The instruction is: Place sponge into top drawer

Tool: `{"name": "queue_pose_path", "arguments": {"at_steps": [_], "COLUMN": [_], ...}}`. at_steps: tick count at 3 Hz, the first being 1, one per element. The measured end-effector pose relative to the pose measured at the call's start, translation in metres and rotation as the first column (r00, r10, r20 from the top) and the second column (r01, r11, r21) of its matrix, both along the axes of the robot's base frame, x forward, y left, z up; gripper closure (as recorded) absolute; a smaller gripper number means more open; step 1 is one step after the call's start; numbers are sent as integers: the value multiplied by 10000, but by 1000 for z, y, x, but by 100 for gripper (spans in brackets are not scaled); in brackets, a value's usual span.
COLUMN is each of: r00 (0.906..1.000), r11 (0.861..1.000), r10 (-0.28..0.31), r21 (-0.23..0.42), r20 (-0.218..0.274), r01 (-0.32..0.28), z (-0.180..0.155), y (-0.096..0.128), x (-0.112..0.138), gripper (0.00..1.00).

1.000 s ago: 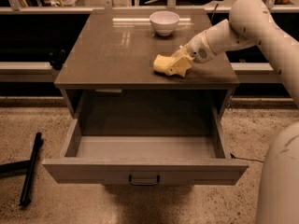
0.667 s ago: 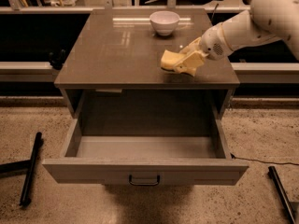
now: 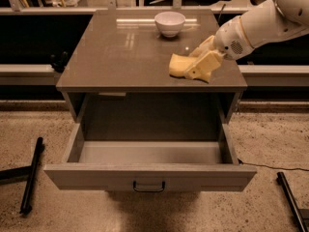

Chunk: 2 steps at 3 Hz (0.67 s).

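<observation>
Gripping sponge (image 3: 177, 65) | fingers (image 3: 206, 65) over tabletop (image 3: 120, 57) front, moved up and sideways | top drawer (image 3: 149, 176) open

Bowl, table and floor clutter around the work spot

A white bowl (image 3: 170, 23) stands upright near the back edge of the grey-brown table (image 3: 120, 57), well apart from the hand (image 3: 191, 64), which is over the table's right front part. Black bars lie on the speckled floor (image 3: 270, 139), one at the left (image 3: 31, 175) and one at the right (image 3: 292, 199). A thin cable (image 3: 270, 167) trails near the right one.
</observation>
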<state>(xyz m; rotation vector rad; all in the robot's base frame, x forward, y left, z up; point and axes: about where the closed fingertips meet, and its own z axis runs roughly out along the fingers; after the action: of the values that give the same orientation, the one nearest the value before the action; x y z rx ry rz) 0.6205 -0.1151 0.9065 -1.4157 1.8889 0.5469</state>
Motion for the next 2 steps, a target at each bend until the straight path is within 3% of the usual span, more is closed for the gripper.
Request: {"name": "queue_pose_path", "arguments": {"at_steps": [1, 2], "r00": [9989, 9950], "r11": [9995, 9980], "r10": [313, 593], "r21": [44, 250], "r20": [-341, -799], "r01": [-312, -575], "z": [-19, -40], "y": [14, 32], "x": [-11, -40], "gripper": [100, 100]}}
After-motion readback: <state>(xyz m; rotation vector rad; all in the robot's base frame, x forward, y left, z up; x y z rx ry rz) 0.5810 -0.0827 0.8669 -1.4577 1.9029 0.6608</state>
